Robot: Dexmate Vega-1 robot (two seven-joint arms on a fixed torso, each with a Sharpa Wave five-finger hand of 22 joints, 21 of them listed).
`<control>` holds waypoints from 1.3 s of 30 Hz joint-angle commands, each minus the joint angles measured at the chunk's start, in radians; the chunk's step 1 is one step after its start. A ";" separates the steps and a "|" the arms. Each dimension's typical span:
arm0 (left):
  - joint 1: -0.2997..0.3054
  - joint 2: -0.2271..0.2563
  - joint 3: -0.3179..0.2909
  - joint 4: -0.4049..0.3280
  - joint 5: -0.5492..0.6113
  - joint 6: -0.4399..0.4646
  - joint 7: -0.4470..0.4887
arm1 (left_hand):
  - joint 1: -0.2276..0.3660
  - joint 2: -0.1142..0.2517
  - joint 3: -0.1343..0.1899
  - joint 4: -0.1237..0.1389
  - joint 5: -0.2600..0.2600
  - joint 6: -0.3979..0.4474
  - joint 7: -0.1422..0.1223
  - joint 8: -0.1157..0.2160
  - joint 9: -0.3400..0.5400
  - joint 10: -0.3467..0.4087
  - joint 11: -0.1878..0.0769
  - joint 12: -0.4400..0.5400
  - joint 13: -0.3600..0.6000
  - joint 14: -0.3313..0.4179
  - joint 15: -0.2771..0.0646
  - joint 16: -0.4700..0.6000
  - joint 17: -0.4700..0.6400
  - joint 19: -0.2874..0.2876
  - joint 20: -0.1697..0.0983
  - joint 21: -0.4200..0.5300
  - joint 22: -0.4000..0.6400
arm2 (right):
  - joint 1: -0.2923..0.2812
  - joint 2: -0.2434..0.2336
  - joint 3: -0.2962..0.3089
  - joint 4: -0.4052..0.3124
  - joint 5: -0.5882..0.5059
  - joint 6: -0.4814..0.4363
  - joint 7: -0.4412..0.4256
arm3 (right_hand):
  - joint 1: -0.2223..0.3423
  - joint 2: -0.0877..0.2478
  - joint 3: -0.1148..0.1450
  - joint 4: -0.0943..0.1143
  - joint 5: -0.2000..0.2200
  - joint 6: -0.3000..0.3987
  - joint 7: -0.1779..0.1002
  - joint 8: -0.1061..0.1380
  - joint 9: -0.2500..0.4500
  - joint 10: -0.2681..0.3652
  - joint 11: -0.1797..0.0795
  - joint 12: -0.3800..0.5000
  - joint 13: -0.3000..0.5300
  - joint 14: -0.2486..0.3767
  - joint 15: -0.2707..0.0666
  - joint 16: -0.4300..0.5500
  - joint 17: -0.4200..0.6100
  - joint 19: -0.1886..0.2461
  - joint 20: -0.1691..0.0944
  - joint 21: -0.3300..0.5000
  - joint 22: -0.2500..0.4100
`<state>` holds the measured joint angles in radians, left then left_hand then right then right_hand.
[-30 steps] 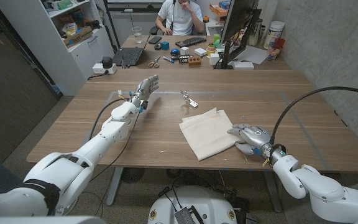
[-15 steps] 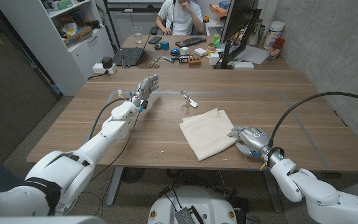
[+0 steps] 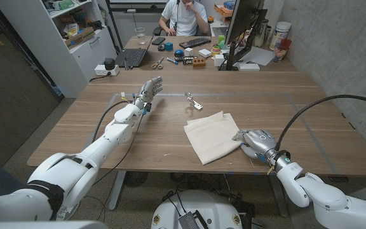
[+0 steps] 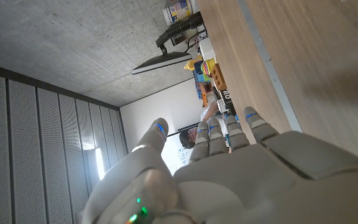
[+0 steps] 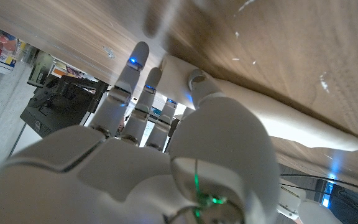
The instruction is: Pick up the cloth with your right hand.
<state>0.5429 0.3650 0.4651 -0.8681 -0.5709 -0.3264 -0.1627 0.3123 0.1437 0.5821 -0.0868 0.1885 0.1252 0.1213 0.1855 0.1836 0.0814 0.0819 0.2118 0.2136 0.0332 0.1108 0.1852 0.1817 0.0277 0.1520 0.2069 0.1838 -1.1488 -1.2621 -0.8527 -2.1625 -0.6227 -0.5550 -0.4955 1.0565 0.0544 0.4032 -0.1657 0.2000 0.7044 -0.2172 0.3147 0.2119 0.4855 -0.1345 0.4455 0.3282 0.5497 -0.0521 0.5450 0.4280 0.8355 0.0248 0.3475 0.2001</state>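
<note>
The robot's right hand [image 3: 254, 141] sits at the near right edge of a cream cloth [image 3: 211, 136], its fingers [image 5: 143, 91] partly curled towards the thumb, touching the cloth's edge; whether any fold is pinched cannot be told. In the right wrist view the cloth [image 5: 278, 118] shows as a pale folded band just past the fingertips. The cloth lies flat, roughly square and turned like a diamond. Just beyond the cloth's far corner lies a small silver metal clip [image 3: 193, 102], apart from the fabric. Well to the left of the cloth, the left hand [image 3: 151, 88] is held above the tabletop, fingers extended and spread, holding nothing; its arm carries a black cable. A thin line of tape [image 3: 234, 95] runs across the wood beyond the cloth. Farther beyond the cloth, a second table holds a laptop [image 3: 131, 58], scissors [image 3: 159, 63], a keyboard [image 3: 196, 42], coloured blocks [image 3: 199, 62] and a dark monitor [image 3: 243, 28], and a person [image 3: 184, 16] in a white shirt sits behind them. Far left of the cloth stands a white shelving unit [image 3: 75, 38].
</note>
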 commanded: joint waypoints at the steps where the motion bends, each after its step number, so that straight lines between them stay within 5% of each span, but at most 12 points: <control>1: 0.006 0.001 -0.003 0.000 -0.002 -0.001 0.002 | -0.005 -0.001 0.007 0.002 0.005 0.007 -0.002 0.005 0.002 -0.001 0.004 0.007 0.004 -0.002 0.000 0.004 0.003 -0.002 0.010 0.000 0.002 | -0.007 -0.008 0.022 0.018 0.041 0.069 -0.058 | 0.034 0.010 0.001 -0.004 -0.006 0.032 0.008 0.011 0.005 0.040 0.008 0.024 0.012 0.039 -0.035 0.023 0.019 0.029 -0.016 0.019 0.001; 15: 0.019 0.010 -0.007 -0.022 -0.005 0.005 0.010 | -0.006 -0.002 0.007 0.002 0.005 0.007 -0.002 0.005 0.002 -0.001 0.004 0.007 0.003 -0.002 0.000 0.004 0.003 -0.003 0.010 0.000 0.002 | -0.014 0.012 0.023 0.037 0.023 0.079 -0.098 | 0.095 0.041 -0.020 0.004 -0.022 0.128 0.032 0.039 0.024 0.208 0.001 0.116 0.043 0.145 -0.094 0.087 0.097 0.090 -0.100 0.078 0.010; 25: 0.027 0.018 -0.008 -0.035 -0.005 0.016 0.019 | -0.007 -0.002 0.008 0.001 0.005 0.008 -0.001 0.005 0.002 -0.002 0.004 0.007 0.003 -0.002 0.000 0.004 0.003 -0.003 0.010 0.000 0.002 | -0.020 0.017 0.032 0.040 0.029 0.084 -0.112 | 0.117 0.051 -0.033 0.005 -0.024 0.193 0.044 0.080 0.056 0.299 0.010 0.161 0.056 0.231 -0.129 0.122 0.142 0.116 -0.125 0.123 0.022; 29: 0.027 0.019 -0.008 -0.036 -0.004 0.017 0.019 | -0.007 -0.002 0.008 0.001 0.005 0.009 -0.002 0.006 0.002 -0.001 0.004 0.007 0.002 -0.001 -0.001 0.004 0.003 -0.002 0.009 0.000 0.002 | -0.026 0.021 0.037 0.050 0.034 0.105 -0.148 | 0.132 0.053 -0.042 0.004 -0.024 0.170 0.042 0.080 0.074 0.372 -0.007 0.208 0.079 0.252 -0.138 0.130 0.171 0.122 -0.134 0.153 0.035; 39: 0.031 0.022 -0.009 -0.043 -0.004 0.019 0.022 | -0.008 -0.002 0.009 0.000 0.005 0.011 -0.002 0.006 0.002 -0.001 0.004 0.007 0.002 -0.001 -0.001 0.004 0.003 -0.003 0.009 0.000 0.002 | -0.029 0.011 0.048 0.033 0.042 0.098 -0.136 | 0.155 0.058 -0.056 0.006 -0.023 0.212 0.060 0.102 0.092 0.400 -0.001 0.253 0.116 0.321 -0.165 0.153 0.220 0.140 -0.163 0.211 0.062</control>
<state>0.5693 0.3825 0.4576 -0.9032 -0.5750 -0.3120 -0.1449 0.3123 0.1437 0.5820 -0.0868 0.1885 0.1288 0.1176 0.1855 0.1836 0.0815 0.0821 0.2118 0.2138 0.0332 0.1108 0.1852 0.1817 0.0278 0.1520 0.2069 0.1837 -1.1727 -1.2462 -0.8161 -2.1189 -0.5940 -0.4573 -0.6296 1.1974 0.1119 0.3527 -0.1628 0.1721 0.8963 -0.1580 0.4074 0.2998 0.8275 -0.1089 0.6120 0.3782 0.8507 -0.1075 0.6897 0.6376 0.9727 -0.1310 0.5475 0.2560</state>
